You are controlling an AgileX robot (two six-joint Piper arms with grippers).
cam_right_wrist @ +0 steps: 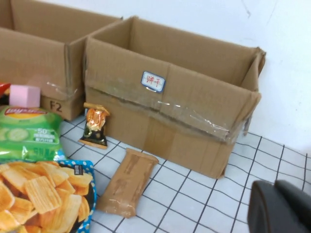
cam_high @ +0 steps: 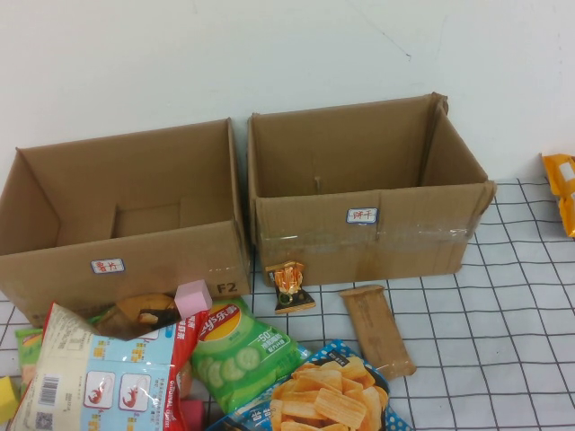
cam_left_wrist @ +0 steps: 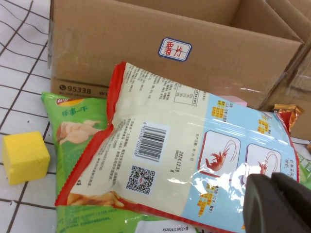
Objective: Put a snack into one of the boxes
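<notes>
A large white, blue and red shrimp snack bag [cam_high: 94, 377] is tilted up in front of the left cardboard box [cam_high: 126, 260]. In the left wrist view my left gripper [cam_left_wrist: 269, 182] is shut at the lower edge of this bag [cam_left_wrist: 184, 145], holding nothing. The right cardboard box [cam_high: 359, 238] stands open beside the left one. My right gripper [cam_right_wrist: 274, 187] is shut and empty above the checked cloth, to the right of the right box [cam_right_wrist: 170, 116]. Neither gripper shows in the high view.
In front of the boxes lie a green cucumber chips bag [cam_high: 238, 355], a blue chips bag [cam_high: 328, 395], a brown bar [cam_high: 377, 328], a small gold packet [cam_high: 289, 285] and a pink cube [cam_high: 193, 298]. A yellow cube [cam_left_wrist: 25, 157] and an orange packet [cam_high: 561, 189] lie at the sides.
</notes>
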